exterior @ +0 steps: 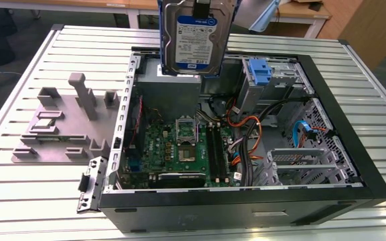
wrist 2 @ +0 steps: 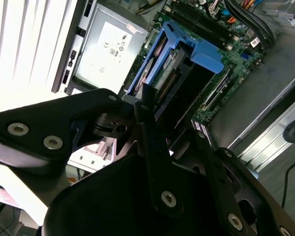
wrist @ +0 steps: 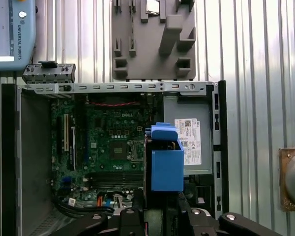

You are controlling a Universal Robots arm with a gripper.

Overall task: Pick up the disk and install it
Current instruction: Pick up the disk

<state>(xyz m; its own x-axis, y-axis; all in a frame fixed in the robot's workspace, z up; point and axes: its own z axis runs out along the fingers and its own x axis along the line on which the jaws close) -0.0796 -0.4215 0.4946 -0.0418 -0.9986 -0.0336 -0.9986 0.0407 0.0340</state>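
The disk (exterior: 196,42), a silver hard drive with a blue-and-white label in a blue carrier bracket, hangs upright above the back of the open computer case (exterior: 354,150). My gripper (exterior: 201,4) is shut on its upper end. In both wrist views the disk's blue carrier (wrist 2: 196,54) (wrist: 166,164) juts out from between the black fingers (wrist 2: 152,132) (wrist: 183,206), with the motherboard (wrist: 113,147) and the power-supply box underneath. The gripper (wrist: 160,200) holds the disk clear of the case, touching nothing else.
The case lies open on a slatted metal table (exterior: 32,201). Inside are the motherboard (exterior: 179,150), a grey power-supply box with white label (wrist: 189,140), a lone blue bracket (exterior: 260,73) in a bay and a metal drive cage (exterior: 300,163). A grey parts fixture (exterior: 66,125) sits on the exterior view's left.
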